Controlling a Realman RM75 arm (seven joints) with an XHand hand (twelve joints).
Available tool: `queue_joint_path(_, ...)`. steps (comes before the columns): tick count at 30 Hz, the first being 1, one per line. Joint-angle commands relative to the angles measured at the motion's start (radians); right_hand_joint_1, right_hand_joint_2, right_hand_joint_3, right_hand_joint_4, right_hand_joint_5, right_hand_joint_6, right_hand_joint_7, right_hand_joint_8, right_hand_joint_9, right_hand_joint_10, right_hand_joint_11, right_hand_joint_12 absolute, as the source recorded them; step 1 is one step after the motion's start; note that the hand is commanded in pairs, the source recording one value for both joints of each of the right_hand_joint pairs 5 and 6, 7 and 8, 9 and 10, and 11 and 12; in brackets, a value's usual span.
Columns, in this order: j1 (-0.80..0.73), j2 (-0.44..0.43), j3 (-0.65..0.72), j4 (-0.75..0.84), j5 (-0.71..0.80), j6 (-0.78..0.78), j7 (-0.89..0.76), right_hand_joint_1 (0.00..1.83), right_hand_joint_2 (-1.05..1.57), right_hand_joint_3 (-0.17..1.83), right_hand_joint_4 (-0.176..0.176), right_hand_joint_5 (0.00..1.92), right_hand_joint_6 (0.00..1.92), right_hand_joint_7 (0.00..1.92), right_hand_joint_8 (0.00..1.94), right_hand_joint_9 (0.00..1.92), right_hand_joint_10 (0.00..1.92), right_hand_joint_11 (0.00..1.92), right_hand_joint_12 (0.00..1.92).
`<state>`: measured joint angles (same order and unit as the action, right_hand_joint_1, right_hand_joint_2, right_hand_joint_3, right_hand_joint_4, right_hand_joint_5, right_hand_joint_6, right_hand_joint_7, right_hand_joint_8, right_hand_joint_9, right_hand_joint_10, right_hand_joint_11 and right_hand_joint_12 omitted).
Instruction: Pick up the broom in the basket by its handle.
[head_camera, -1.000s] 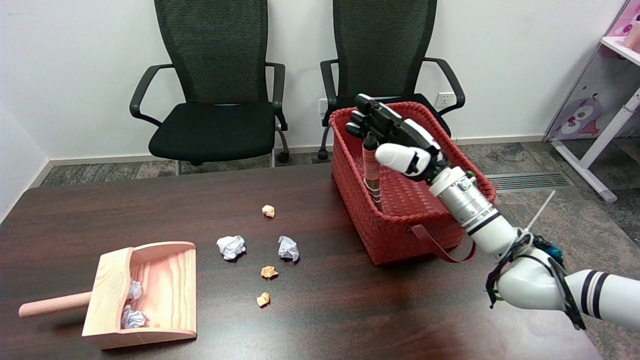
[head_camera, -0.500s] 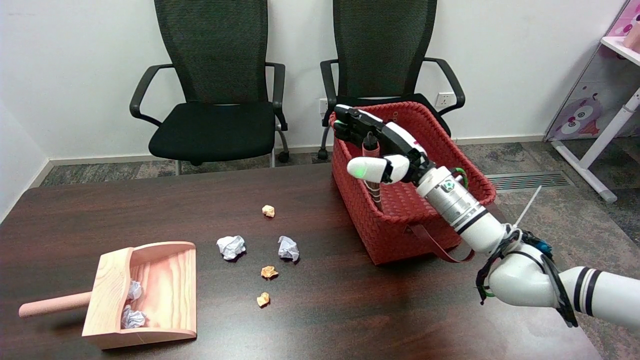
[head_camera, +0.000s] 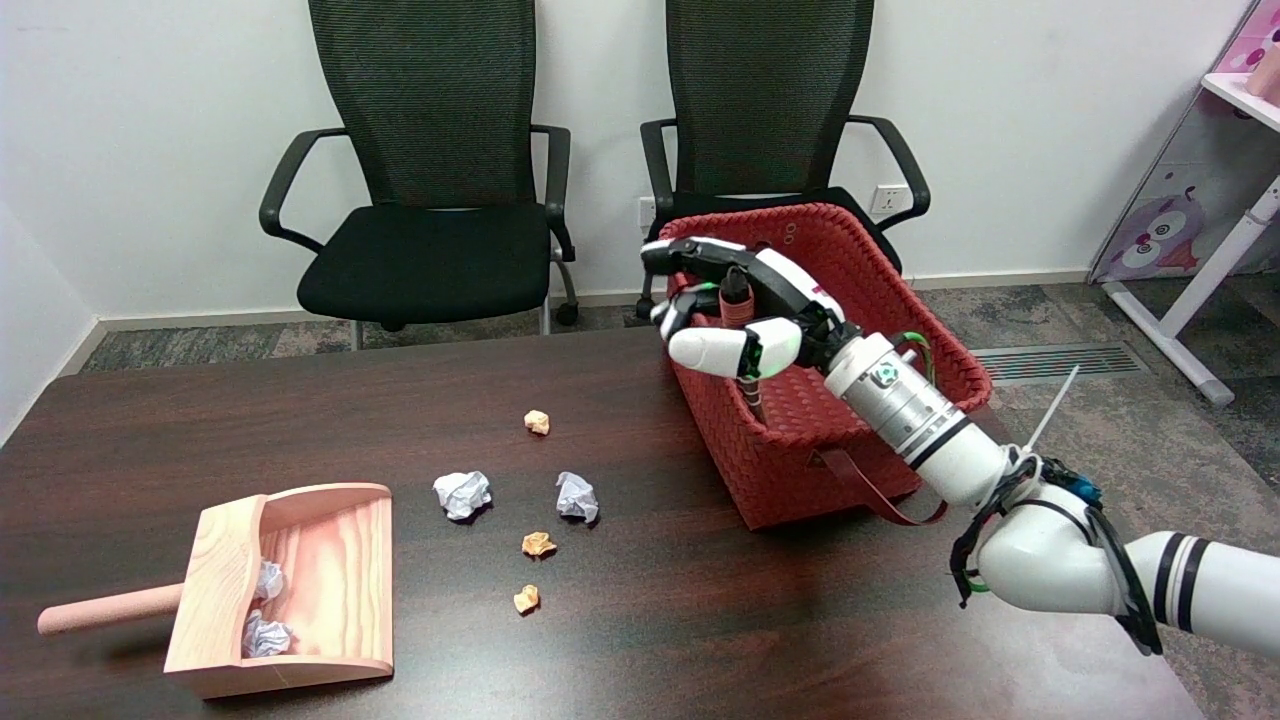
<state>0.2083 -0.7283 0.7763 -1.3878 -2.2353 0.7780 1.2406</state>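
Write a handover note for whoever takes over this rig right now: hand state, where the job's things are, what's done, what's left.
Right hand: at the broom handle, fingers curling around its top; whether the grip is firm cannot be told from this view.
Broom: standing upright inside the red basket, near its left wall; brush end hidden in the basket.
Basket: on the table's right side.
Done: hand brought to the handle.
Left: confirm the grip, then lift the broom out of the basket by the handle.
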Motion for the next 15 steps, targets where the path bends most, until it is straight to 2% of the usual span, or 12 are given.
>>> queue_joint_path(1,-0.007,0.006,0.002,-0.046,0.000,-0.058,-0.092,0.92,0.19,0.76,-0.176,0.58,0.58,0.58,0.58,1.13,1.13,0.86,0.86)
queue_joint_path(2,-0.007,0.006,0.001,-0.046,0.000,-0.059,-0.092,0.92,0.20,0.76,-0.176,0.61,0.61,0.61,0.61,1.16,1.16,0.94,0.94)
queue_joint_path(11,-0.007,0.006,0.001,-0.041,0.002,-0.059,-0.092,0.93,0.25,0.76,-0.176,0.73,0.73,0.73,0.73,1.41,1.41,1.27,1.27)
queue_joint_path(15,-0.007,0.006,-0.002,-0.037,0.017,-0.054,-0.092,0.91,0.29,0.79,-0.176,0.92,0.92,0.92,0.92,1.59,1.59,1.44,1.44)
